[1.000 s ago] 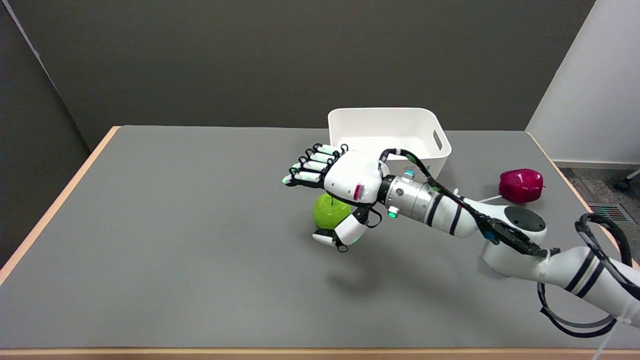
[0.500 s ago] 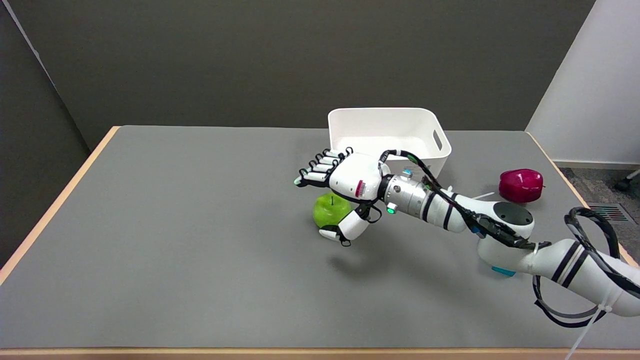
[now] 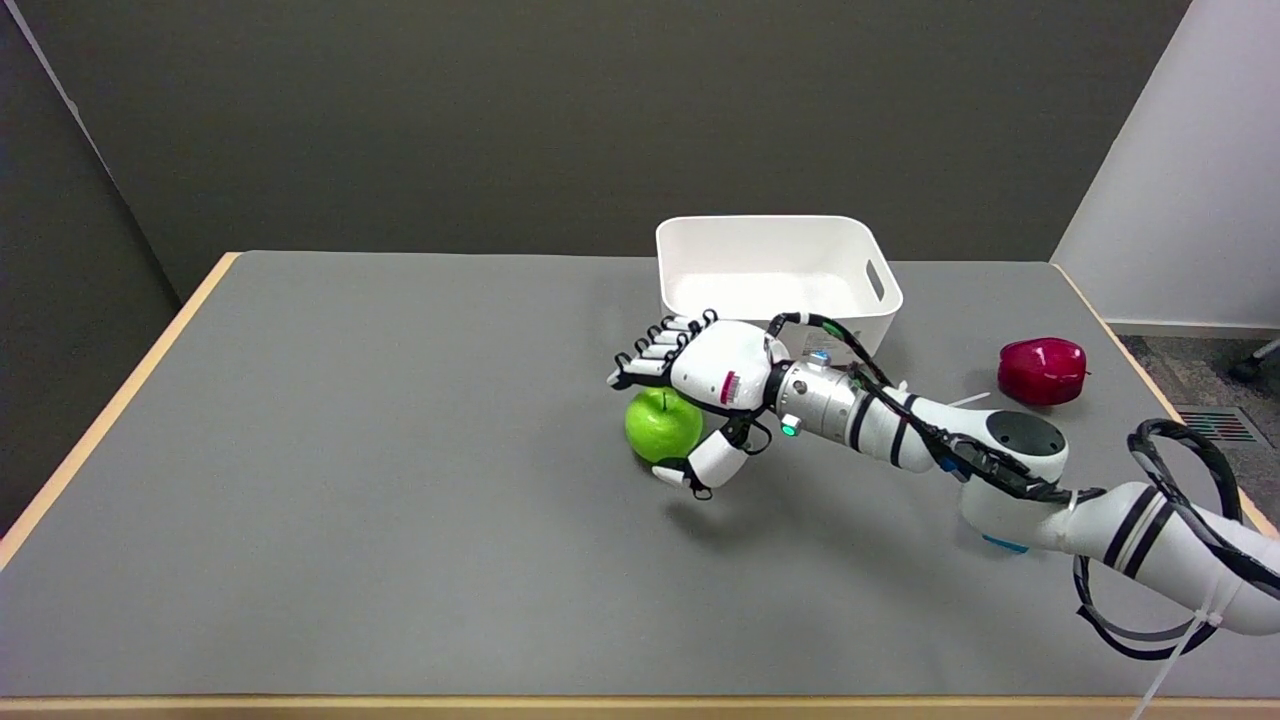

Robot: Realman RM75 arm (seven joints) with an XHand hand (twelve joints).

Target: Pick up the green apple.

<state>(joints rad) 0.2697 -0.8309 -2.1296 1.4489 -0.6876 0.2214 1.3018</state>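
Note:
The green apple (image 3: 660, 425) rests upright on the grey table (image 3: 380, 480), stem up, just right of centre. My right hand (image 3: 705, 385) hovers at the apple's right side with its fingers (image 3: 660, 348) stretched out flat above and behind the fruit. The thumb (image 3: 705, 467) reaches under and in front of the apple's lower right. The fingers are close together and not wrapped round the apple. I cannot tell whether the palm touches it.
A white bin (image 3: 775, 275) with a side handle slot stands just behind the hand. A dark red apple (image 3: 1041, 370) lies at the right, near the table's edge. My right arm (image 3: 1010, 465) crosses the lower right of the table.
The hand has drawn back to the right and sunk lower, so more of the apple shows on its left. The apple has stayed where it was.

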